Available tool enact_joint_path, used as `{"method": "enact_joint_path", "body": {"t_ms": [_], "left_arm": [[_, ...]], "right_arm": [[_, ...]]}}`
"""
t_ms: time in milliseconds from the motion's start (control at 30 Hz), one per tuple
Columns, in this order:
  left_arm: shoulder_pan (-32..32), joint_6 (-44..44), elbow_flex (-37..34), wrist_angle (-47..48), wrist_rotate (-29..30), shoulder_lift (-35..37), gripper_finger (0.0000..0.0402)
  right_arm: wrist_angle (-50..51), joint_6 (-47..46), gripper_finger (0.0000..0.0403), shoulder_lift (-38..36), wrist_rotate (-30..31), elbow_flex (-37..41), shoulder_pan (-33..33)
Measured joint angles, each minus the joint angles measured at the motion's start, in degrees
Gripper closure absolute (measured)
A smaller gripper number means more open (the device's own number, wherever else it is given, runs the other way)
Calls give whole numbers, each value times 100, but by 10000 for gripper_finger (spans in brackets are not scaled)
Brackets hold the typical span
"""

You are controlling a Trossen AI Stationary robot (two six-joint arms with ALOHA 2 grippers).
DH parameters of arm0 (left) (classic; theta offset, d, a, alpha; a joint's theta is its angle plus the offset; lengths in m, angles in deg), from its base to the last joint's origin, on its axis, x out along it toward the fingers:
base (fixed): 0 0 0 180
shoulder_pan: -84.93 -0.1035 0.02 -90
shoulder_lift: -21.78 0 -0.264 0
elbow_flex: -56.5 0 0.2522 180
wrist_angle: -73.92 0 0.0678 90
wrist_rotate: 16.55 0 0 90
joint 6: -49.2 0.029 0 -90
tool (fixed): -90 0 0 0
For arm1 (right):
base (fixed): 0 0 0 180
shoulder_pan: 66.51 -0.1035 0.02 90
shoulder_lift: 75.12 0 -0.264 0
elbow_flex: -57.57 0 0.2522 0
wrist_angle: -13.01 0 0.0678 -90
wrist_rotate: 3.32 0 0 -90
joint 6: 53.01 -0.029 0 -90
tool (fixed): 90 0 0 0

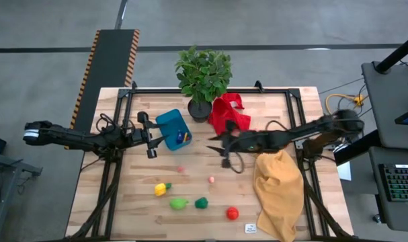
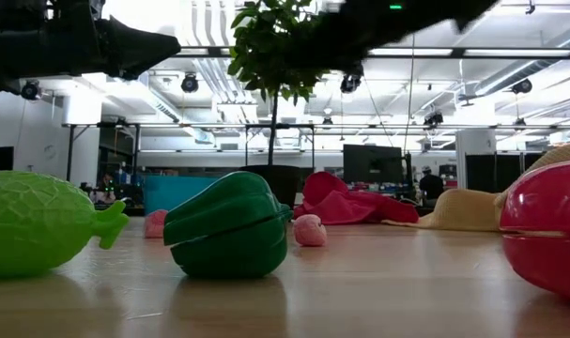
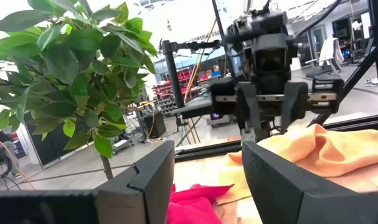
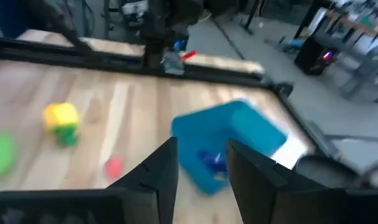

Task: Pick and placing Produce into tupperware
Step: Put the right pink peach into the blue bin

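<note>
The blue tupperware [image 1: 171, 126] stands on the table beside the plant pot, with a dark blue toy [image 4: 208, 160] inside. My left gripper [image 1: 147, 136] [image 3: 207, 168] hovers open just left of the tub, raised off the table. My right gripper [image 1: 219, 149] [image 4: 201, 152] is open and empty, right of the tub and pointing toward it. Loose produce lies on the near half of the table: a yellow piece [image 1: 162, 189], a light green one [image 1: 179, 203] [image 2: 36, 223], a dark green one [image 1: 201, 202] [image 2: 228, 225], a red one [image 1: 232, 213] and two small pink ones [image 1: 211, 179] [image 1: 180, 169].
A leafy potted plant [image 1: 202, 77] stands at the far edge next to the tub. A red cloth [image 1: 229, 114] lies right of the pot, and an orange cloth [image 1: 279, 191] covers the table's right near part. Black frame rails [image 1: 210, 89] run along the table's edges.
</note>
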Motion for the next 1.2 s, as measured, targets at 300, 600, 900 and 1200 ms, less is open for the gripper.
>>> {"method": "enact_joint_path", "body": {"t_ms": [300, 600, 900, 1200], "left_arm": [[-3, 0, 0, -5, -1, -3, 228], [-3, 0, 0, -19, -1, -17, 228], [-1, -4, 0, -23, -3, -37, 228], [-3, -4, 0, -12, -2, -50, 228]], "right_arm": [[-79, -1550, 280, -1179, -15, 1381, -705], [-109, -1587, 285, -994, -11, 1290, -1521], [-61, -2168, 187, -79, -252, 961, -1589], [-60, -2186, 100, 1272, 212, 406, -1550]]}}
